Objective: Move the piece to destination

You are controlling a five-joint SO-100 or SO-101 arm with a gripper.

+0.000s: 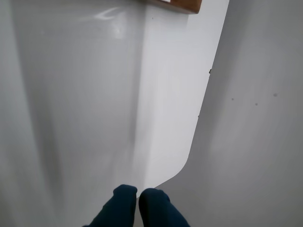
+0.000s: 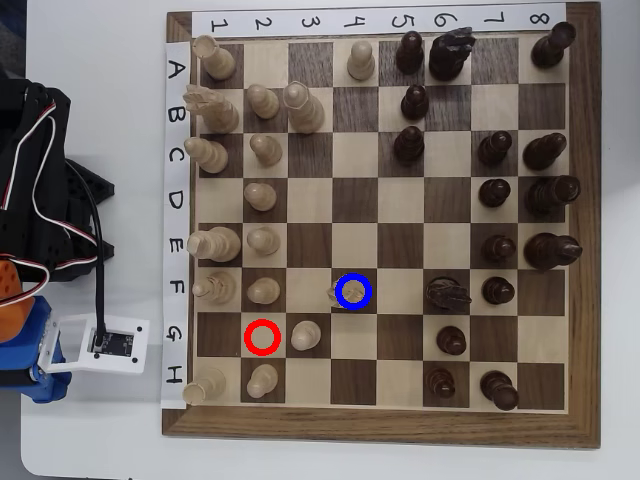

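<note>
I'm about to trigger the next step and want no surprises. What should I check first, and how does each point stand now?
1. The piece is on the blue-ringed square: ok, though it sits near the square's left edge.
2. Red-ringed square is empty: ok.
3. Gripper is shut and holds nothing: ok.
4. Gripper is off the chessboard, over the white table: ok.
5. The piece stands upright: cannot tell from above.
</note>
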